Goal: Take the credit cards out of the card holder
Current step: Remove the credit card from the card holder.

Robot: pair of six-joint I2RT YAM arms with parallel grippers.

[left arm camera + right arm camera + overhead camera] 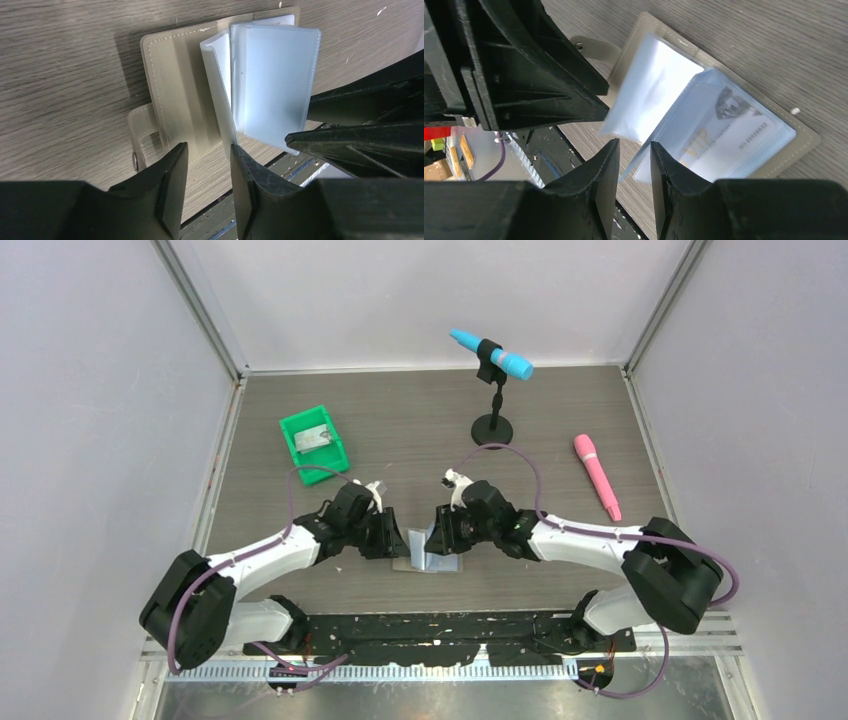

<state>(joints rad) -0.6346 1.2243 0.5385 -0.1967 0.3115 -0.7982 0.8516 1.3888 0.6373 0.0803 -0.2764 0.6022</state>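
The card holder (428, 560) lies open on the table near the front edge, between my two grippers. In the left wrist view its grey cover (172, 90) lies flat and its pale blue sleeves (274, 75) stand up like pages. A credit card (729, 132) marked VIP sits inside a sleeve. My left gripper (207, 150) is open at the holder's near edge, nothing between its fingers. My right gripper (634, 146) is open too, with a sleeve edge just past its tips. Another flat grey card (316, 436) lies in the bin.
A green plastic bin (332, 452) stands at the back left. A blue microphone on a black stand (492, 390) is at the back middle, and a pink microphone (597, 476) lies to the right. The table's front edge and black rail (440, 625) are just in front of the holder.
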